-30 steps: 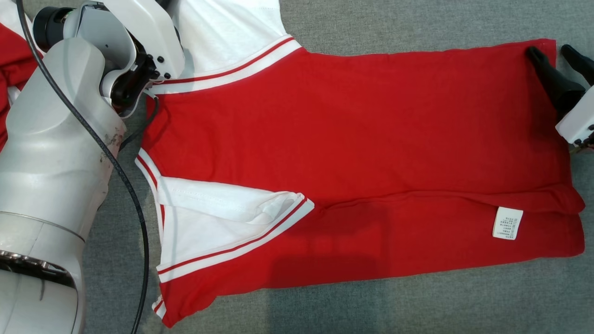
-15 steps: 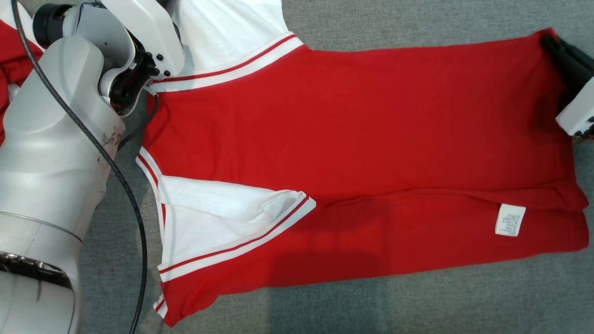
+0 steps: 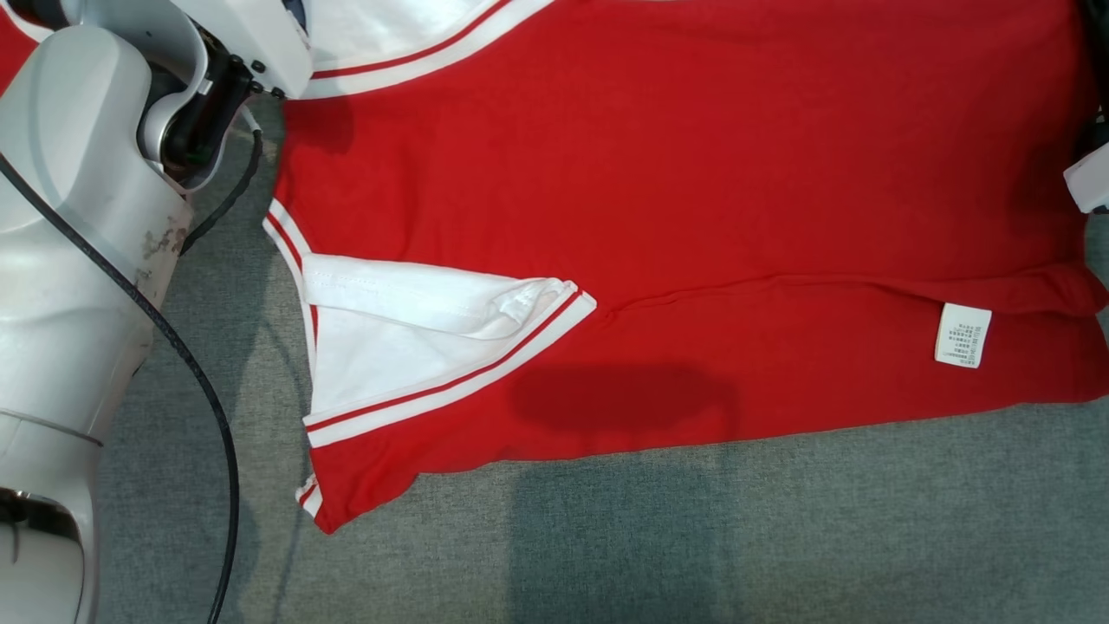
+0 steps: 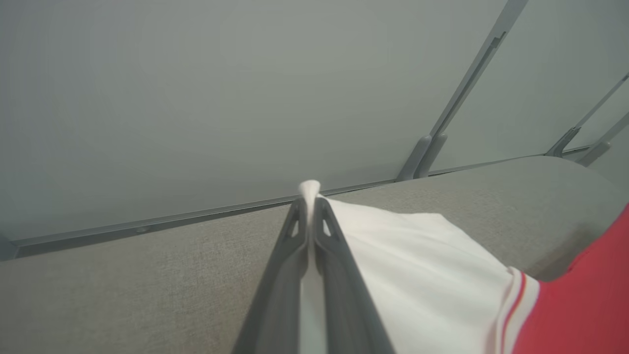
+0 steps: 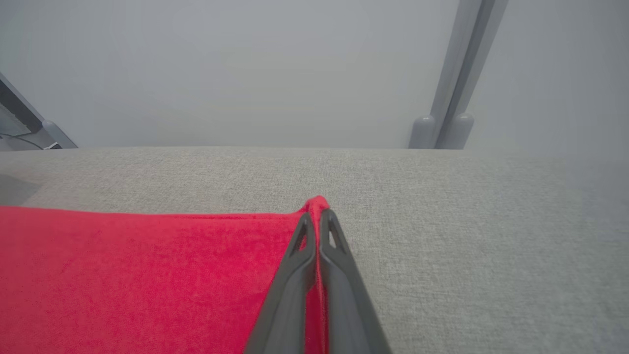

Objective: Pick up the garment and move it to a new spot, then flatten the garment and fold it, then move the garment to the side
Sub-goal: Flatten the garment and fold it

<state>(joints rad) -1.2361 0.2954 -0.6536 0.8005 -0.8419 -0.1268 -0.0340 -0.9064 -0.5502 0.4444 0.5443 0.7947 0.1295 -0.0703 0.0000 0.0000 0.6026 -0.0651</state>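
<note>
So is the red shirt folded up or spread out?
Mostly spread out. The red shirt lies flat and wide on the grey surface, with one long fold along its near side by the care label.

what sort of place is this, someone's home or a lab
Probably a lab or test cell: a red and white shirt lies on a grey fabric-covered table, backed by bare grey wall panels with metal struts.
</note>
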